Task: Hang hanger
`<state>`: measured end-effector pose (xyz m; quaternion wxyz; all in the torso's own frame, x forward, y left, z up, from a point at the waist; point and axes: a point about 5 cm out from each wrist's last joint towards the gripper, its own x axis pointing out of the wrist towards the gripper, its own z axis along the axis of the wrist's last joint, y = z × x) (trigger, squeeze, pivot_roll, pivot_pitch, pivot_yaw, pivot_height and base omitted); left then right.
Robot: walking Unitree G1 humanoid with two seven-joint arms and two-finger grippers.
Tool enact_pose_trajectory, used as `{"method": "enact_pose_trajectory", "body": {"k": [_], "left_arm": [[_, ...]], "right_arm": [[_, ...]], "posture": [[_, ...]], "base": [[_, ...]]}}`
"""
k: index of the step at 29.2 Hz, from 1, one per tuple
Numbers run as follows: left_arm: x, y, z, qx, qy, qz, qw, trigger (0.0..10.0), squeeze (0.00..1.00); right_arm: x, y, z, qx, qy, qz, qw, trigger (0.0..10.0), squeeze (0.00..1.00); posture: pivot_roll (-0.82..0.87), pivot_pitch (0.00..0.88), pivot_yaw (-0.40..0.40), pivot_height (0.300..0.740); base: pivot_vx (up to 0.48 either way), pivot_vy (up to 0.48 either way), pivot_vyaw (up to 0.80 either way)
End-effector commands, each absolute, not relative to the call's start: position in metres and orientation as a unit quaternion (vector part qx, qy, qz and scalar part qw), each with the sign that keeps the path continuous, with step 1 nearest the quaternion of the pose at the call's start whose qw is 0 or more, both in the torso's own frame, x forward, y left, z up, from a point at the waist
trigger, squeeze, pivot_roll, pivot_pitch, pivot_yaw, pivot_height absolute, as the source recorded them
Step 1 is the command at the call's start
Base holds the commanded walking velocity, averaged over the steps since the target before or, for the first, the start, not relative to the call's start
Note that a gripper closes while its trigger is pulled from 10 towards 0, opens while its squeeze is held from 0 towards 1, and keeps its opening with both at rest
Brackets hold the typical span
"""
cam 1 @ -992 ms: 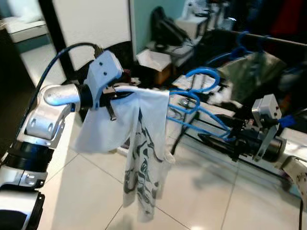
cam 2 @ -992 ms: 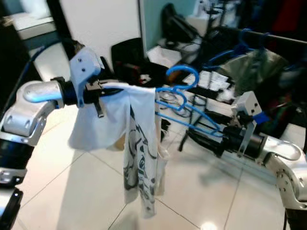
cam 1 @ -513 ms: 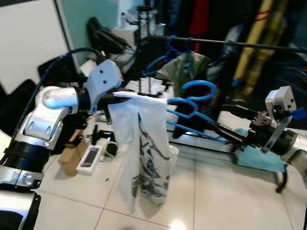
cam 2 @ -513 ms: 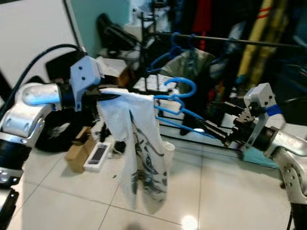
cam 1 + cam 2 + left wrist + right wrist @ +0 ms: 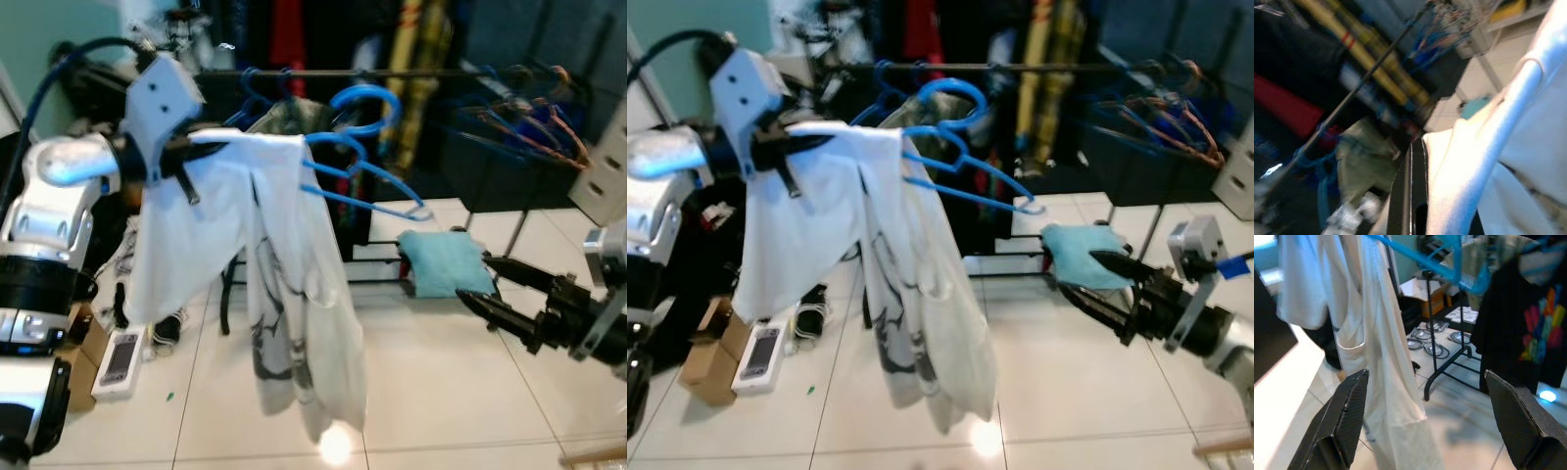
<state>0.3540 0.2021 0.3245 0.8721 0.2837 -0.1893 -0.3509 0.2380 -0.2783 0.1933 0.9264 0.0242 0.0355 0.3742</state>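
Since a moment ago, the blue hanger (image 5: 358,147) with its white garment (image 5: 284,294), clamped in the left pincer (image 5: 181,162) at upper left, has been released by the right pincer (image 5: 490,294), now apart at lower right, and brought before the clothes rail (image 5: 323,71).

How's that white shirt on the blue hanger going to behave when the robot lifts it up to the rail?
Probably floppy: the white shirt hangs in loose folds below the blue hanger. It looks thin and light, so it may swing as the left gripper moves. It sits bunched toward one end, so it might slide along the hanger if tilted.
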Motion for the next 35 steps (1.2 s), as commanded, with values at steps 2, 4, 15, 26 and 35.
{"method": "enact_pose_trajectory", "body": {"k": [2,4,15,26,35], "left_arm": [[0.344,0.217,0.341,0.22,-0.23,-0.357,0.878,10.0,0.0],[0.341,0.216,0.342,0.191,-0.237,-0.373,0.876,10.0,0.0],[0.324,0.193,0.337,0.129,-0.262,-0.442,0.848,10.0,0.0],[0.318,0.171,0.332,0.131,-0.262,-0.468,0.834,10.0,0.0],[0.309,0.159,0.343,0.08,-0.291,-0.481,0.823,10.0,0.0]], "right_arm": [[0.237,-0.273,0.189,0.042,0.038,0.39,0.919,10.0,0.0],[0.237,-0.267,0.184,0.056,0.04,0.399,0.914,10.0,0.0],[0.261,-0.224,0.183,0.151,-0.017,0.409,0.9,10.0,0.0],[0.267,-0.172,0.217,0.211,-0.075,0.487,0.844,10.0,0.0],[0.279,-0.154,0.225,0.267,-0.103,0.465,0.838,10.0,0.0]], "posture": [[-0.04,0.016,0.046,0.74],[-0.03,0.015,0.042,0.74],[-0.03,0.016,0.031,0.74],[-0.03,0.011,0.029,0.74],[-0.03,0.013,0.028,0.74]], "base": [[0.0,0.0,0.0],[0.0,0.0,0.0],[0.0,0.0,0.0],[0.0,0.0,0.0],[0.0,0.0,0.0]]}}
